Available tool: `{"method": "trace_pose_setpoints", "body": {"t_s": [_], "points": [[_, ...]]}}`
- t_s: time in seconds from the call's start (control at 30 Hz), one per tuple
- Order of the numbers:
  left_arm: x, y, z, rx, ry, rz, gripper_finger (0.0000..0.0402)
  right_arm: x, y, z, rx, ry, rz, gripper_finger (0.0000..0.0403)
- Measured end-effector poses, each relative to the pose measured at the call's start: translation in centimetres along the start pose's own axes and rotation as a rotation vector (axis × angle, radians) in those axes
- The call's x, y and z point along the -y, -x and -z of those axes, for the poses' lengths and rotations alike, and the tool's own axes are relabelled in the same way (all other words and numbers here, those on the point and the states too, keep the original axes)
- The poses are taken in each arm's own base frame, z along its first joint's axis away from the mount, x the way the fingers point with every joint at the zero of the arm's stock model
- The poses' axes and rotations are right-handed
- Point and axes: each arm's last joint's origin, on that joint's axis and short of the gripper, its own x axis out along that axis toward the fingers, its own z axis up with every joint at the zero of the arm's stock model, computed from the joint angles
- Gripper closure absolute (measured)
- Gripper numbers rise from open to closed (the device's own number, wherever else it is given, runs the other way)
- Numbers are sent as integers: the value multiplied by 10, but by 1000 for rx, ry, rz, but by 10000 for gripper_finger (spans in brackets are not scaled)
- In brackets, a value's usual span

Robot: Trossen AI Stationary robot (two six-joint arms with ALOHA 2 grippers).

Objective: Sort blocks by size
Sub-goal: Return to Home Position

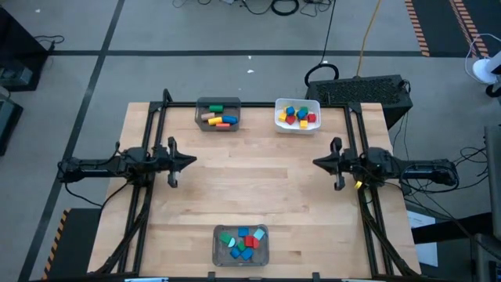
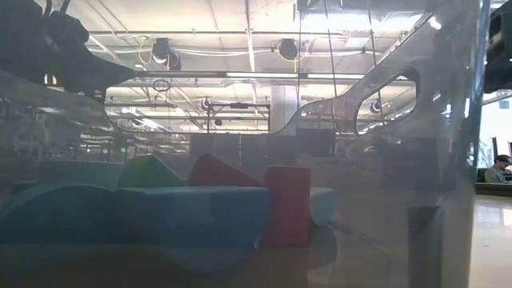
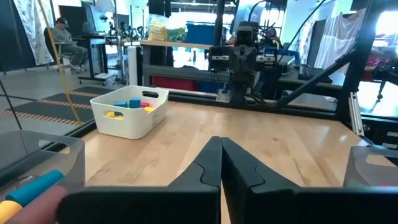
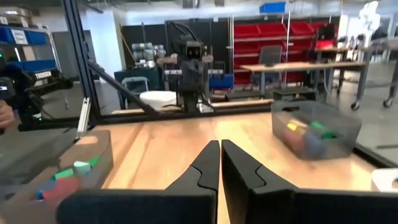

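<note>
Sorting looks complete: all the blocks (image 1: pixel 242 241) in sight lie inside one of three bins on the worktop (image 1: pixel 250 184). The far grey bin (image 1: pixel 198 110), at the worktop's far edge, holds long bars, about five of them. The white bin (image 1: pixel 297 101) near it holds some eight or nine cubes and short pieces. The near grey bin (image 1: pixel 217 247), alone at the near edge, carries roughly seven arched and half-round pieces in green, blue and red; they overlap too much for a firm count.

The left end effector (image 1: pixel 190 162) hangs at the worktop's left side and the right end effector (image 1: pixel 318 162) at its right. The two are well apart and face each other, each pinched closed on nothing.

Parking the two arms cleanly likely calls for little more than settling each one level at its own side. Each should be well away from the rims of all three bins, so that no sorted piece is jostled.
</note>
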Motion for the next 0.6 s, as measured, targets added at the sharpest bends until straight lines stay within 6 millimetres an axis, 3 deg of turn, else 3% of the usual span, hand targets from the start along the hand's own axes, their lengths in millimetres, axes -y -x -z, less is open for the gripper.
{"method": "trace_pose_setpoints", "body": {"t_s": [0.37, 0.6], "points": [[0, 0, 0, 0, 2, -3, 397, -3, 6, -9, 105, 98, -80, 403], [0, 0, -1, 12, 7, -6, 397, -3, 4, -11, 122, 74, -52, 403]]}}
